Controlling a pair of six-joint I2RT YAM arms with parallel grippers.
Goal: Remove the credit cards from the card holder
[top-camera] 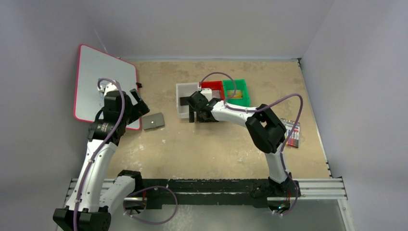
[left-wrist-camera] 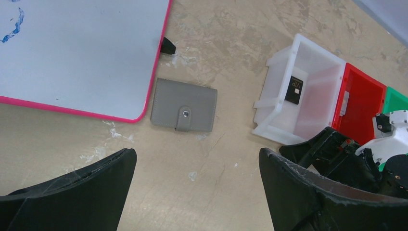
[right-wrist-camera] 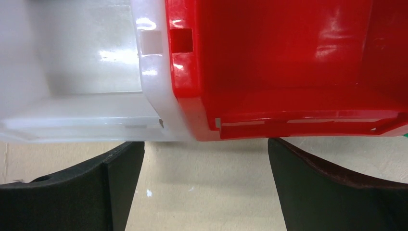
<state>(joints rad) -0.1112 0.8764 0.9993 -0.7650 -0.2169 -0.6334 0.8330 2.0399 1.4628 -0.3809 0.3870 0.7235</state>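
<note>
The left fingers point(left-wrist-camera: 96, 187) are hanging released near the card holder point(left-wrist-camera: 184, 112), which is lying snapped shut on the tabletop point(left-wrist-camera: 231, 48). The right fingers point(right-wrist-camera: 110, 178), also released, are hovering at the white tray point(left-wrist-camera: 308, 57), which is holding 1 black card point(left-wrist-camera: 294, 90). Pinching 1-handed is risking pushing the holder under the whiteboard point(left-wrist-camera: 82, 53).

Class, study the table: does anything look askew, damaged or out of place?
The pink-edged whiteboard at the left leans skewed against the wall and carries blue smears; the tabletop itself is scuffed with pale marks.
</note>
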